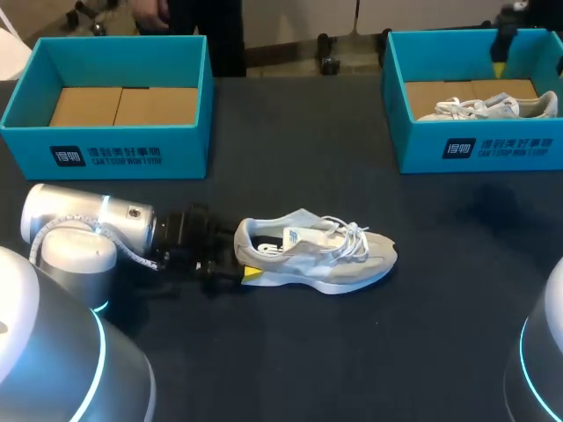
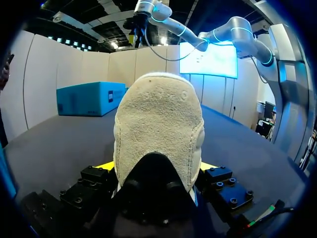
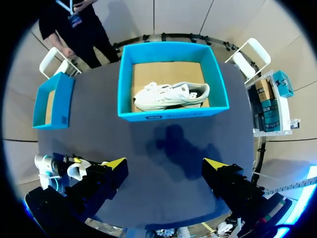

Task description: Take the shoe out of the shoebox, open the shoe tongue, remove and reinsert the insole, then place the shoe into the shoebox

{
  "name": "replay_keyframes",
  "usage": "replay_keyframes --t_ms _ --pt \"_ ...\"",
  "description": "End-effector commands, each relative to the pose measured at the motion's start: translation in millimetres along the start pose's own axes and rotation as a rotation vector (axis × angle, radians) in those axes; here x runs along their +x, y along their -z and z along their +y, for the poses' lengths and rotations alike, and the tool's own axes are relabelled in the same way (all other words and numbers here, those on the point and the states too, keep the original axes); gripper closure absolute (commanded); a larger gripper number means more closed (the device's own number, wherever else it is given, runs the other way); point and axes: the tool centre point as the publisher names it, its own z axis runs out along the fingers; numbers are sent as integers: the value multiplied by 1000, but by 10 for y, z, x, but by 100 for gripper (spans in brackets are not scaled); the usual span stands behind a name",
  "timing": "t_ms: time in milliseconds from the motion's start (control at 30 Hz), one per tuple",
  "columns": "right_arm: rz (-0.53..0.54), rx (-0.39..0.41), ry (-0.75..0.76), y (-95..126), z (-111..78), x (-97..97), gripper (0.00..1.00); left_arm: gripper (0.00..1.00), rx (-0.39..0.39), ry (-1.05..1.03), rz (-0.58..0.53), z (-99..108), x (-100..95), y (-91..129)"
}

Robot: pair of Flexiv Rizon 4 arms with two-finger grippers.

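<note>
The shoe (image 1: 317,255) lies on its sole on the table (image 1: 352,352), out of the empty shoebox (image 1: 132,149), with its suede heel wedged between the fingers of the left gripper (image 2: 157,168). A yellow tip presses against each side of the heel, so this gripper looks clamped on it. The toe points away ahead of the fingers, and the laces (image 1: 352,236) lie loose over the raised tongue (image 1: 303,230). The right gripper (image 3: 165,166) hangs high above the table with its fingers spread wide and nothing between them. Far below and ahead of them sits the other shoebox (image 3: 171,114), with a second shoe (image 3: 171,95) inside. The shoe is probably light, with a soft upper that would buckle under a pinch. The padded heel counter is likely the stiffest hold, so it suits anchoring. The tongue is thin and floppy, best nipped at its top edge.
</note>
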Motion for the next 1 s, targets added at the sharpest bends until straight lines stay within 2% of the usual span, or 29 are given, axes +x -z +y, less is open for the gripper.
replay_keyframes --t_ms 33,400,533,733,1000 --pt "12 -18 10 40 -126 208 0 100 0 0 -2 5 21 -6" --pt "5 -46 11 29 -411 746 0 100 0 0 -2 5 21 -6" --pt "-2 -23 22 24 -545 988 0 100 0 0 -2 5 21 -6" --pt "16 13 45 -50 -825 1316 0 100 0 0 -2 5 21 -6" --pt "69 50 23 -146 -1216 1604 0 100 0 0 -2 5 21 -6"
